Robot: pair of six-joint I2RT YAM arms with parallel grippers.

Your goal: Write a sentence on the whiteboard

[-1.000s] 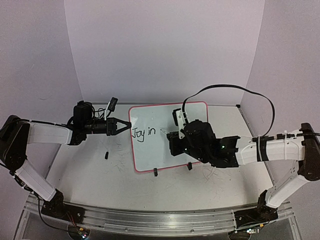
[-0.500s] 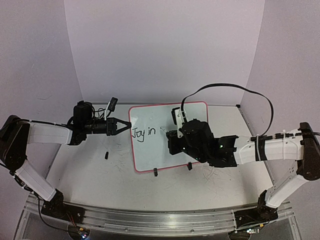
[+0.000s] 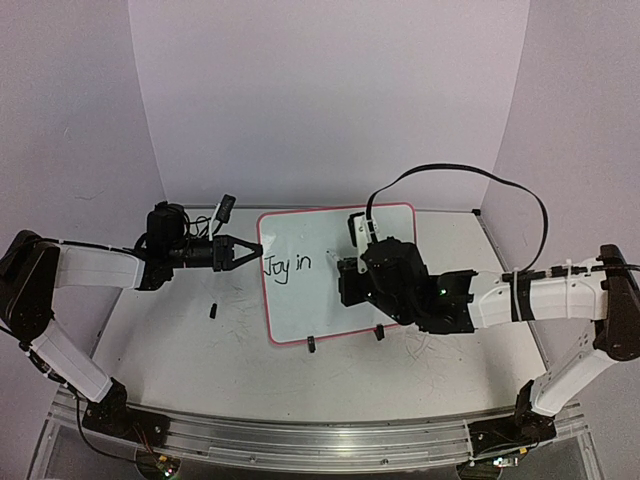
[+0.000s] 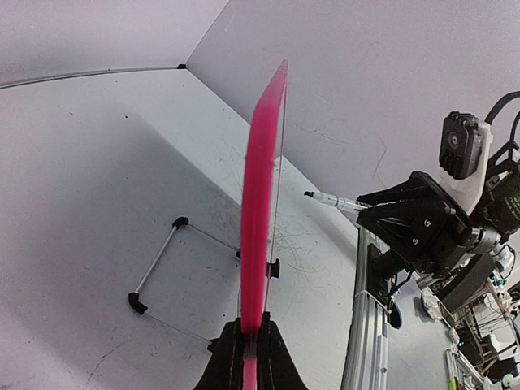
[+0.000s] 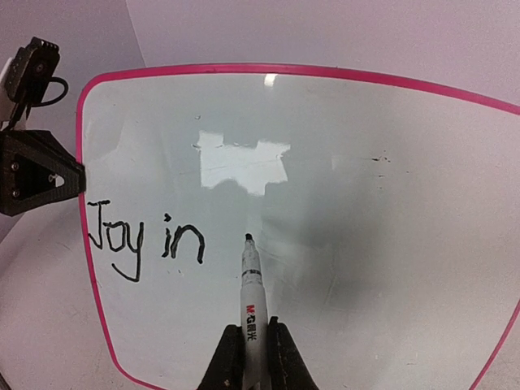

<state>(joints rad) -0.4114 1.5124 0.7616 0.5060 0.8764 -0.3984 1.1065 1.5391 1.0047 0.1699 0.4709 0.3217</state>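
Note:
The whiteboard [image 3: 330, 230], white with a pink rim, stands tilted on the table with "Joy in" [image 3: 287, 266] written at its left. My left gripper [image 3: 247, 253] is shut on the board's left edge; in the left wrist view the board [image 4: 260, 203] is edge-on between the jaws of that gripper [image 4: 250, 357]. My right gripper [image 5: 252, 357] is shut on a white marker [image 5: 252, 292], its black tip just right of "in" on the board [image 5: 366, 203]. In the left wrist view the marker [image 4: 333, 200] shows a small gap to the board.
A small black cap [image 3: 213, 310] lies on the table left of the board. The board's black clip feet [image 3: 311, 345] rest near its front edge, and a wire stand [image 4: 162, 268] props it behind. Purple walls close the back and sides. A black cable [image 3: 450, 175] arcs above my right arm.
My right gripper with the marker has barely moved. The left arm and the board have not moved.

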